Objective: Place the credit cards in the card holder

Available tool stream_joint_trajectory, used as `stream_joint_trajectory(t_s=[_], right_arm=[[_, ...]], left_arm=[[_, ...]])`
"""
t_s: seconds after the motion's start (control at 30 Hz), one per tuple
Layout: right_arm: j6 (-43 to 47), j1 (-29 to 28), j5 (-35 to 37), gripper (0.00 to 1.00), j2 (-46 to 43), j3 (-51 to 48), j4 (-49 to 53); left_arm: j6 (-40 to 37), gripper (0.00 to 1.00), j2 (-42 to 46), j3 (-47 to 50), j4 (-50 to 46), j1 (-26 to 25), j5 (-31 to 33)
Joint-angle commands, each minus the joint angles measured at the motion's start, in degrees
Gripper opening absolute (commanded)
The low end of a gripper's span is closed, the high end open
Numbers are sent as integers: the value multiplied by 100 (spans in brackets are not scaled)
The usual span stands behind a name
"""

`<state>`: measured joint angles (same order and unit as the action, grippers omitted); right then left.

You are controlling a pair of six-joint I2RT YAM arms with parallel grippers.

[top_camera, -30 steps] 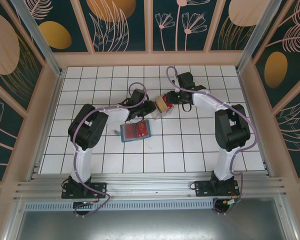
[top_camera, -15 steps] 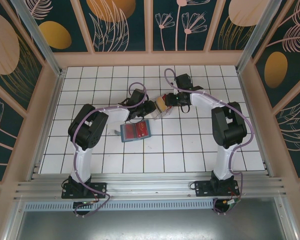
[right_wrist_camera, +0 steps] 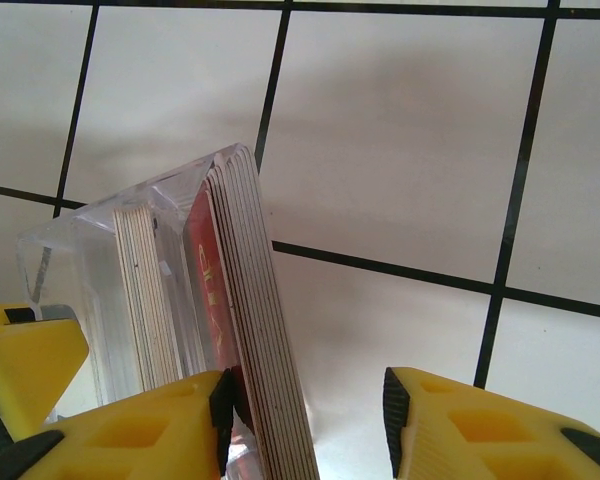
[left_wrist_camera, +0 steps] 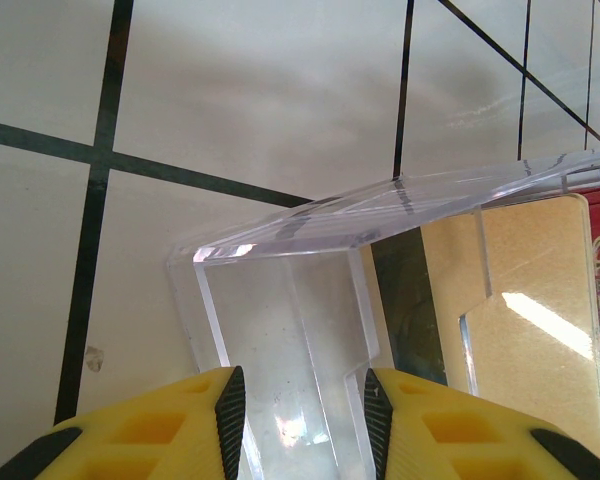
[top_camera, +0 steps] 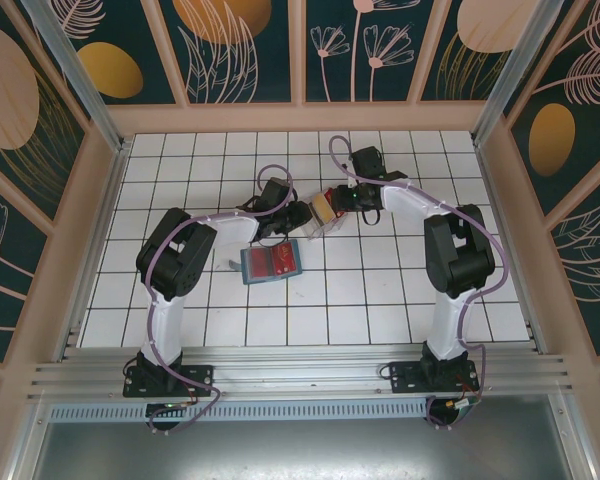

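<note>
two-handed work at the clear tray [left_wrist_camera: 380, 205]: the left gripper [left_wrist_camera: 298, 405] clamps its wall, the right gripper [right_wrist_camera: 305, 405] stands apart astride the credit cards [right_wrist_camera: 250, 290]. pinching just one card looks wise; the card holder [top_camera: 271, 263] lies open nearby.

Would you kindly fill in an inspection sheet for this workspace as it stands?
Surface: table of white tiles with dark grid lines.
Job's things: card holder lies open, red inside up; credit cards stand on edge in the clear tray, one red among tan.
Clutter: none; the small grey piece left of the card holder is its closing strap.
Grippers: left gripper clamps the clear tray's end; right gripper open, cards against one finger.
Cables: purple cables loop along both arms.
Surroundings: wood-framed walls with teal floral panels.
</note>
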<state>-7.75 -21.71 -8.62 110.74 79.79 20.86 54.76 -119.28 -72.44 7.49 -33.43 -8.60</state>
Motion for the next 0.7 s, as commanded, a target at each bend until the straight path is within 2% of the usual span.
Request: stream_joint_trajectory(t_s=[0.0,0.67], right_arm=[[46,71,212,45,-281,142,120],[65,76,159,27,-427,46,155]], left_arm=[[4,39,-142,69,-590,10,-1],[27,39,-148,134,-545,6,-10]])
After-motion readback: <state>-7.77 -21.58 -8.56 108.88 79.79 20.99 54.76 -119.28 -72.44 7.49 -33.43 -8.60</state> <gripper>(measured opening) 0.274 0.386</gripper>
